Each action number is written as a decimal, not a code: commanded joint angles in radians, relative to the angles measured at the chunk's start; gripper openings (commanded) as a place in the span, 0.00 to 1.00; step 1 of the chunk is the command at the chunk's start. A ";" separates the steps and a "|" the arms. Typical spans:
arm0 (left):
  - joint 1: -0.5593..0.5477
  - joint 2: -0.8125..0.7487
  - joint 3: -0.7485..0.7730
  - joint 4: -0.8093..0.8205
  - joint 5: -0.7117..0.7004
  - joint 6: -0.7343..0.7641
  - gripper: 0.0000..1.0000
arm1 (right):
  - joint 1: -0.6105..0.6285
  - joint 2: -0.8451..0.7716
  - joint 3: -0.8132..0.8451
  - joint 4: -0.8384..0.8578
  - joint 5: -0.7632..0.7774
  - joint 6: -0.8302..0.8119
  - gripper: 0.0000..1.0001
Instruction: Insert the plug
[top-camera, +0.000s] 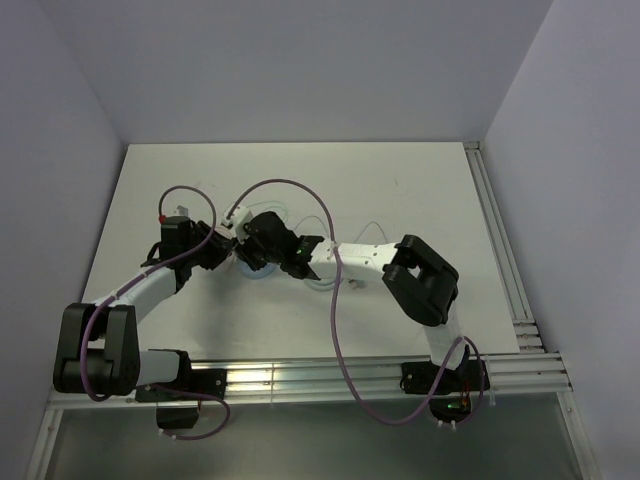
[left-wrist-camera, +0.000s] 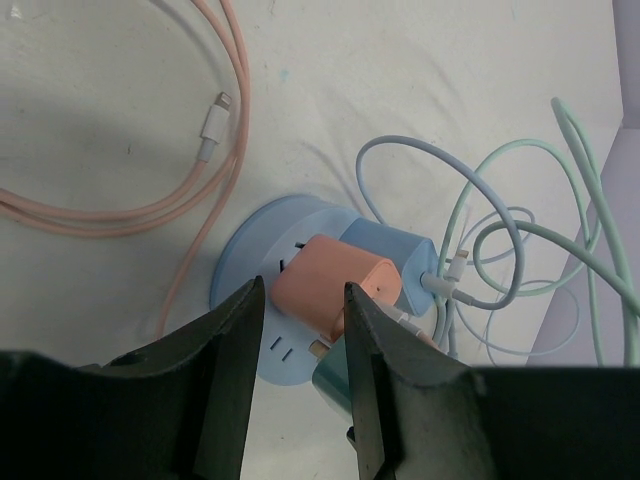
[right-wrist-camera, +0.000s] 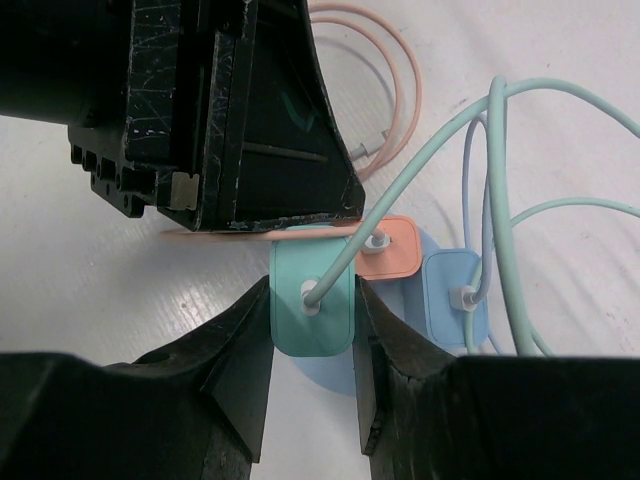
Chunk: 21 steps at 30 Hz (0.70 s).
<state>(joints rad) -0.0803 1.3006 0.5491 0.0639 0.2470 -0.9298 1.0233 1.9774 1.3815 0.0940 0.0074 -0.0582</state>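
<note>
A round pale-blue socket base (left-wrist-camera: 245, 270) (right-wrist-camera: 330, 375) lies on the table with an orange plug (left-wrist-camera: 335, 285) (right-wrist-camera: 395, 255) and a blue plug (left-wrist-camera: 390, 255) (right-wrist-camera: 450, 300) standing in it. My right gripper (right-wrist-camera: 313, 290) (top-camera: 262, 250) is shut on a teal plug (right-wrist-camera: 312, 320) (left-wrist-camera: 335, 380) at the base's rim. Its prongs are hidden. A pair of bare slots (left-wrist-camera: 280, 346) shows beside it. My left gripper (left-wrist-camera: 303, 290) (top-camera: 228, 243) stops short of the orange plug, jaws partly apart.
A pink cable (left-wrist-camera: 215, 170) with a loose white connector (left-wrist-camera: 212, 118) loops behind the base. Mint (right-wrist-camera: 440, 150) and pale-blue (left-wrist-camera: 420, 150) cables run from the plugs to the right. A small white piece (top-camera: 358, 285) lies near the right forearm. Metal rails (top-camera: 500, 250) edge the table.
</note>
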 joint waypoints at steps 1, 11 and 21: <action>0.002 0.008 -0.005 0.001 -0.008 0.009 0.43 | 0.006 0.034 -0.015 0.003 -0.027 -0.025 0.00; 0.002 0.012 0.003 -0.006 -0.008 0.013 0.43 | 0.006 -0.020 -0.104 0.050 -0.055 -0.002 0.00; 0.002 0.006 0.011 -0.019 -0.018 0.017 0.43 | 0.006 -0.029 -0.082 -0.032 -0.041 0.003 0.00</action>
<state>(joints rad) -0.0772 1.3094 0.5491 0.0525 0.2306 -0.9287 1.0233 1.9621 1.2995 0.1352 -0.0418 -0.0647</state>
